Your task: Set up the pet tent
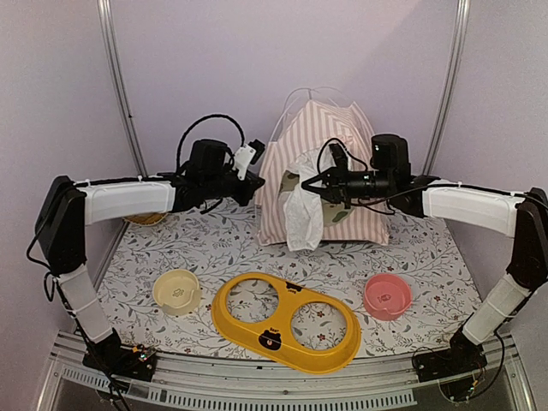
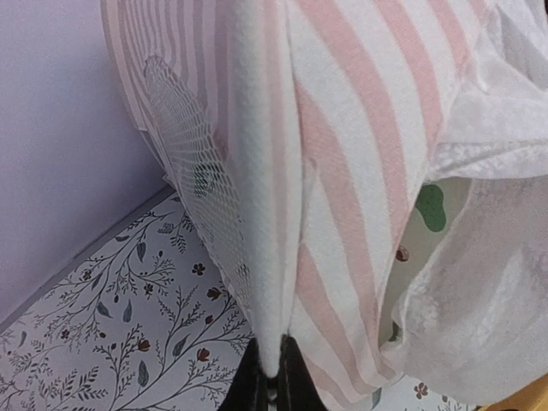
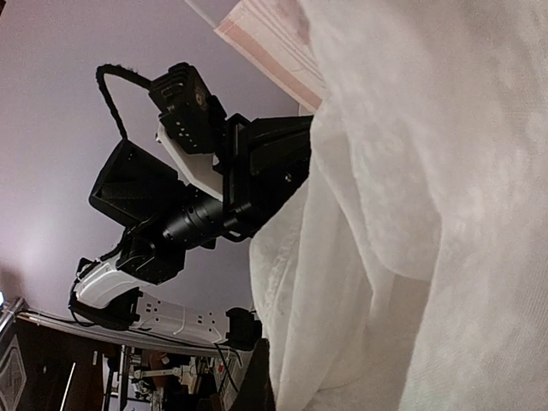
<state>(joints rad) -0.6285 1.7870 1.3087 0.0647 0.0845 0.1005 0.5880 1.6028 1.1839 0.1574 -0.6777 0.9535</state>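
Note:
The pet tent [image 1: 330, 141], pink-and-white striped, stands at the back middle of the table, slumped, with its thin white poles looping out at the top. My left gripper [image 1: 255, 184] is at the tent's left edge. In the left wrist view that gripper [image 2: 276, 383] is shut on a white seam of the tent [image 2: 360, 154], which runs up from the black fingertips [image 2: 299, 385]. My right gripper [image 1: 315, 184] is at the tent's front, shut on the sheer lace curtain [image 1: 301, 214]. The curtain [image 3: 411, 214] fills the right half of the right wrist view and hides all but one dark finger [image 3: 261, 390].
A yellow two-hole bowl stand [image 1: 287, 324] lies at the front middle, with a cream bowl [image 1: 177, 291] to its left and a pink bowl [image 1: 387, 295] to its right. A brownish thing [image 1: 145, 219] peeks out under the left arm. Purple walls close in the back and sides.

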